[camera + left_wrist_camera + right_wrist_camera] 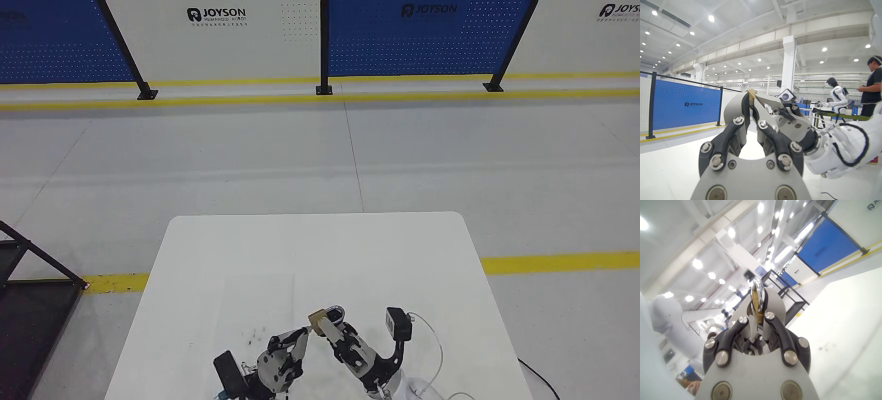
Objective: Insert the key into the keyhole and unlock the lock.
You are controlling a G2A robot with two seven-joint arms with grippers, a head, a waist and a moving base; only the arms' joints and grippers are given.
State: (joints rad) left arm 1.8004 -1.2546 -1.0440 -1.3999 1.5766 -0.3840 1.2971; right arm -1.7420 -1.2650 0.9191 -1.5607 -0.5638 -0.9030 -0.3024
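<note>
A brass padlock (pixel 756 306) with a chrome shackle stands between the fingers of my right gripper (pixel 759 294), which is shut on it. From above, the lock (pixel 319 321) hangs over the near part of the white table (pixel 320 250), with my right gripper (pixel 335 332) on one side and my left gripper (pixel 298 338) on the other. My left gripper (pixel 750 103) is pinched shut on a thin dark key, mostly hidden by its pads (pixel 745 108). Its tip meets the brass lock (pixel 751 93). The keyhole itself is hidden.
Small dark specks (pixel 250 330) mark the table near the left arm. A thin white cable (pixel 432 335) loops beside the right arm. A black rack (pixel 30 290) stands on the floor left of the table. Blue and white fence panels (pixel 420 35) line the far side.
</note>
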